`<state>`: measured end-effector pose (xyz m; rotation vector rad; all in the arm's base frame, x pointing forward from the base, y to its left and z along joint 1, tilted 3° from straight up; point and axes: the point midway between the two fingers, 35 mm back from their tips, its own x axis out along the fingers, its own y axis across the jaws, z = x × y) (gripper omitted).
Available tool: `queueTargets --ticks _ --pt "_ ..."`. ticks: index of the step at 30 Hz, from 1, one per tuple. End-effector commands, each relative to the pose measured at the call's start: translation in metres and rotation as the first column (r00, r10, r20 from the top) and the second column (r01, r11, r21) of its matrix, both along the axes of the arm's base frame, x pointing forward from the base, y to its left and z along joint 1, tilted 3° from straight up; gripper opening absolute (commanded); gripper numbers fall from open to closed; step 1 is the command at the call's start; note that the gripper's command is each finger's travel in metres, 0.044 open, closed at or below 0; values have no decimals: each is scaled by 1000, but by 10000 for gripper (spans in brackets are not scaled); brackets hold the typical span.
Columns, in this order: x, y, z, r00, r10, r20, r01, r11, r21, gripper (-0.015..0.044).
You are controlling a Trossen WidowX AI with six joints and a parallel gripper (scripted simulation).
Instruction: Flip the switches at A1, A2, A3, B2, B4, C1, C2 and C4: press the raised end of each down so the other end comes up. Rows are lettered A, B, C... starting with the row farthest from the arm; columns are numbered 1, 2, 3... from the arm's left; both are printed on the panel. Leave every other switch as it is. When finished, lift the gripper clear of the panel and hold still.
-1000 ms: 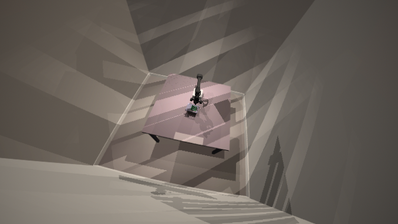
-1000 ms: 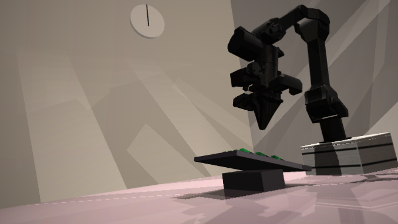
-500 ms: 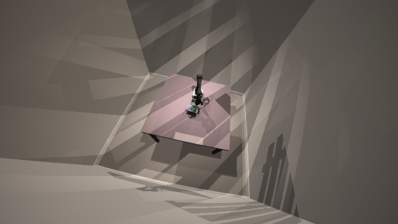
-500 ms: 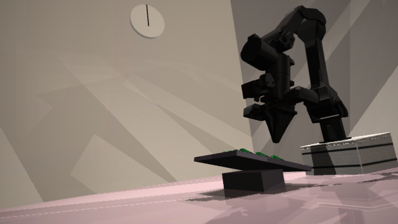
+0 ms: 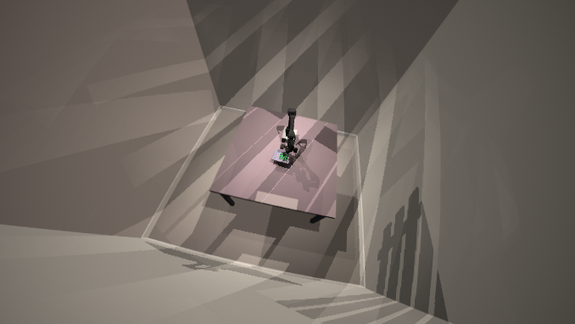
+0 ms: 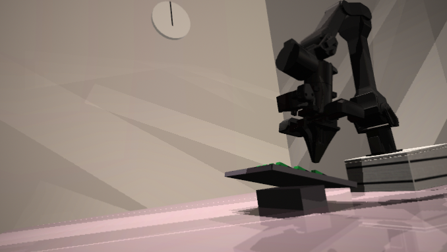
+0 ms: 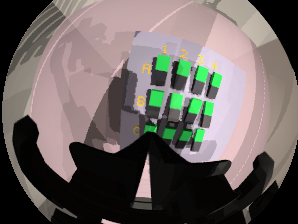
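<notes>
The tilted panel (image 5: 276, 157) (image 6: 250, 175) (image 7: 234, 95) carries three rows of green-and-dark switches, with yellow letters and numbers in the wrist view. A1 (image 7: 161, 70), A2 (image 7: 182, 74), A3 (image 7: 199, 80), B2 (image 7: 175, 106), B4 (image 7: 207, 113), C2 (image 7: 169, 132) and C4 (image 7: 198, 138) show there. Which end of each stands raised is hard to tell. My gripper (image 6: 316, 161) (image 7: 150, 135) is shut and empty, its tips a little above the panel. In the wrist view the tips overlap the near part of C1 (image 7: 149, 128), hiding its near end.
A3's neighbour A4 (image 7: 215, 84), and B1 (image 7: 155, 103), B3 (image 7: 192, 109) and C3 (image 7: 185, 136) stand close among the others. A dark block (image 6: 280, 201) supports the panel on the pink table (image 5: 242, 170) (image 6: 132, 227). The arm's pale base block (image 6: 428, 168) stands behind.
</notes>
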<state>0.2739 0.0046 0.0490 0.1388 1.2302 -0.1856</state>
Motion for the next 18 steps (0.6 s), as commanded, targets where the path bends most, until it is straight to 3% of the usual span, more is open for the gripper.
queueTargets --ticks 1,18 --pt "1 0 -9 1000 -1 -9 1 1000 3 0" --pt "2 0 -14 1000 -1 -9 1 1000 3 0"
